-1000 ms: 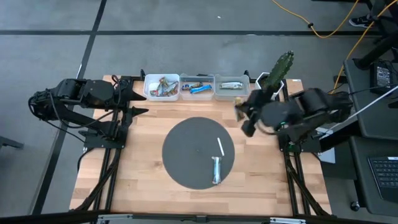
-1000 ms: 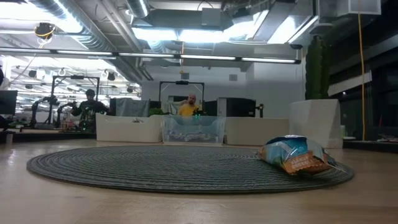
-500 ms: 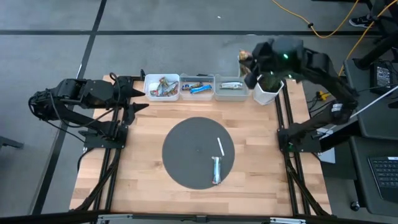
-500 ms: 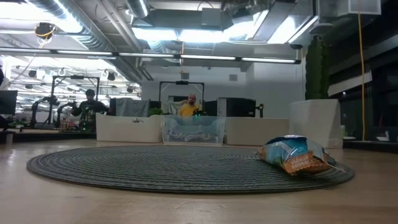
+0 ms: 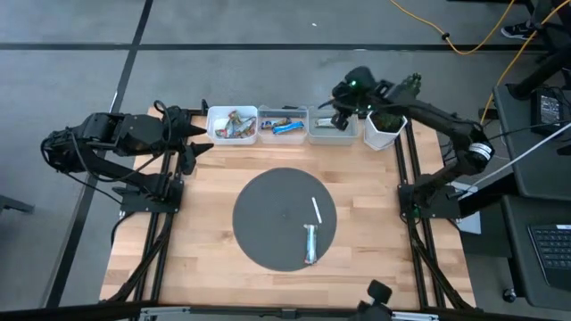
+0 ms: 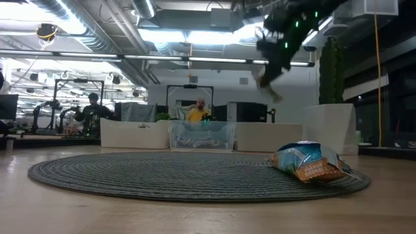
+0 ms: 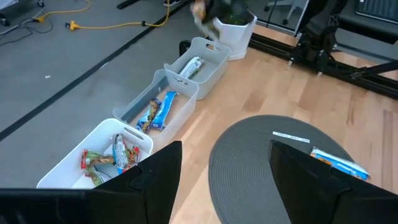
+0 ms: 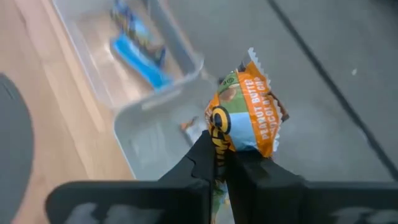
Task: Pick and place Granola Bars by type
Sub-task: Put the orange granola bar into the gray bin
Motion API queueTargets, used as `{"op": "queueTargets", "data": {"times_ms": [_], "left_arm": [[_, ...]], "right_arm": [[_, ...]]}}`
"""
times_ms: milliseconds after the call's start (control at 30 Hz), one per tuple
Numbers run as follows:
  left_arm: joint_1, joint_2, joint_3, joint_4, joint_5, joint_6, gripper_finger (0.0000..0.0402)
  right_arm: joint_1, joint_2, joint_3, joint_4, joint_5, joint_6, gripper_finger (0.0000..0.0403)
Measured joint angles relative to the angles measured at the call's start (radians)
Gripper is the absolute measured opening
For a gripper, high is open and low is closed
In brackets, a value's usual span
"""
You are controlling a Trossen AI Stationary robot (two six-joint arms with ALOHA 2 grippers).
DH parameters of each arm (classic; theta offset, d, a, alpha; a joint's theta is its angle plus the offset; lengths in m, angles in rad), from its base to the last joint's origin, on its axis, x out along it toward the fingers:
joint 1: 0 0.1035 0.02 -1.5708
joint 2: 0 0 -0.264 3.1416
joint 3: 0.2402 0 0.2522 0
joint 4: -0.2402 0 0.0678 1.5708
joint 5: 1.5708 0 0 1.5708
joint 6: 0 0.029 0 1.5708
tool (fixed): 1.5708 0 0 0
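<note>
Bar carried over the bins
Right claw [image 8: 219, 163] pinches a light, crinkly granola bar [image 8: 249, 112] by its slippery end; bin [image 8: 155, 134] below.

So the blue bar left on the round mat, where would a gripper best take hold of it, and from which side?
Probably from straight above, across the middle of its length. The blue bar lies flat on the round mat, its long axis pointing away from the bins, so fingers should close across its narrow width. The white strip lies clear of it.
</note>
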Motion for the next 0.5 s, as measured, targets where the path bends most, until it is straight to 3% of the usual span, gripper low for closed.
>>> {"op": "queueTargets", "data": {"times_ms": [133,300,500], "left_arm": [[0.000,0.000,0.000,0.000,-0.001,0.000,0.0230],[0.000,0.000,0.000,0.000,-0.002,0.000,0.0230],[0.000,0.000,0.000,0.000,-0.002,0.000,0.0230]], "right_arm": [[-0.005,0.041,-0.104,0.069,0.001,-0.025,0.0028],[-0.005,0.072,-0.113,0.078,0.013,-0.049,0.0030],[-0.005,0.073,-0.101,0.092,0.056,-0.059,0.0103]]}}
